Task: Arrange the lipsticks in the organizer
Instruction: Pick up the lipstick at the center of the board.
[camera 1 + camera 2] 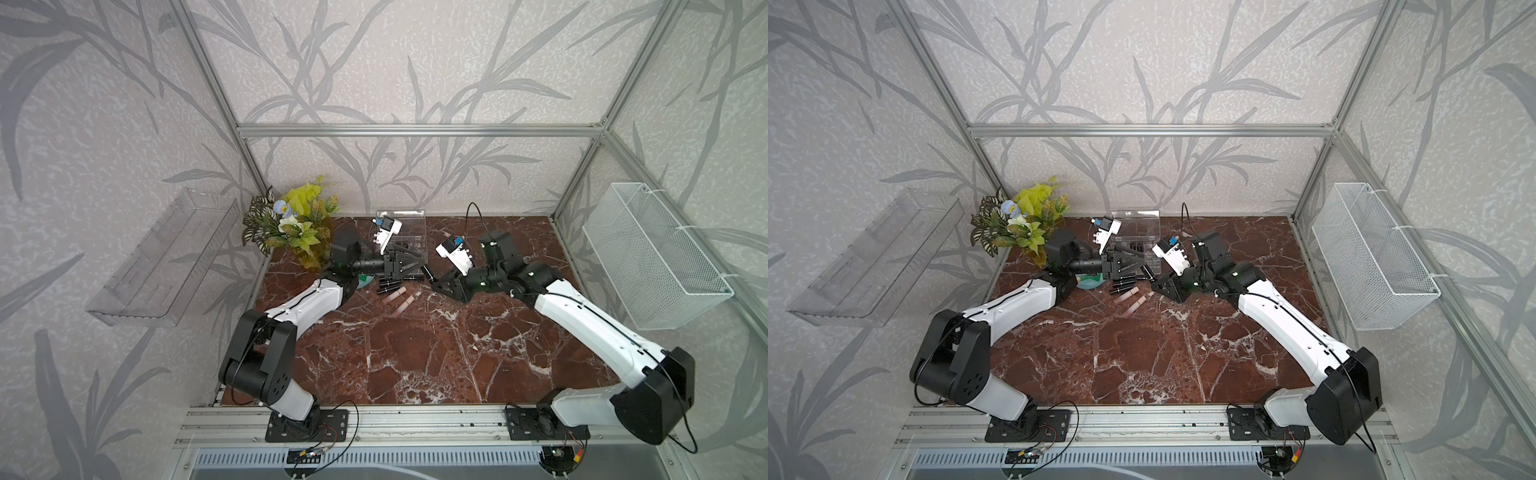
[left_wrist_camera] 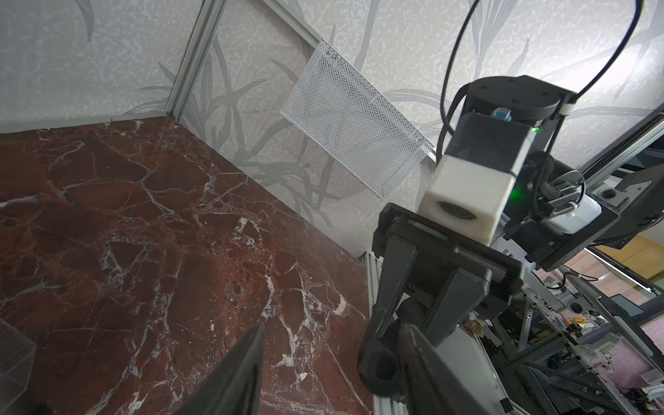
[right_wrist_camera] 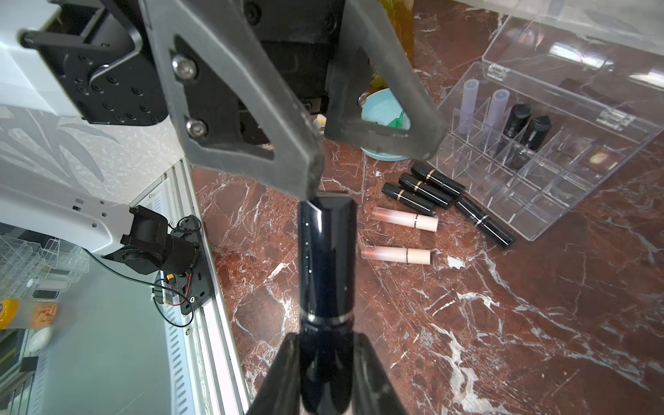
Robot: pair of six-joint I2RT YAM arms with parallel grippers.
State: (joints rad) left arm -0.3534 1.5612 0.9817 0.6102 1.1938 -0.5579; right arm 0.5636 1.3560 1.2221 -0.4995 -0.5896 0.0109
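Observation:
My right gripper (image 3: 326, 341) is shut on the base of a glossy black lipstick (image 3: 325, 266), held above the table in front of the organizer (image 3: 535, 235). The open left gripper (image 3: 373, 161) faces it. The tube's free end (image 2: 379, 366) lies beside one left finger (image 2: 424, 359); the other finger stands well off. The clear organizer, lid up, holds two lavender tubes (image 3: 469, 104) and two black ones (image 3: 517, 120). Several black lipsticks (image 3: 424, 190) and two pink ones (image 3: 406, 218) lie loose beside it. In both top views the grippers (image 1: 422, 268) (image 1: 1153, 284) meet tip to tip.
An artificial plant (image 1: 291, 224) stands at the back left. A teal dish (image 3: 384, 111) sits under the left gripper. A white wire basket (image 1: 652, 257) hangs on the right wall, and a clear shelf tray (image 1: 166, 257) on the left wall.

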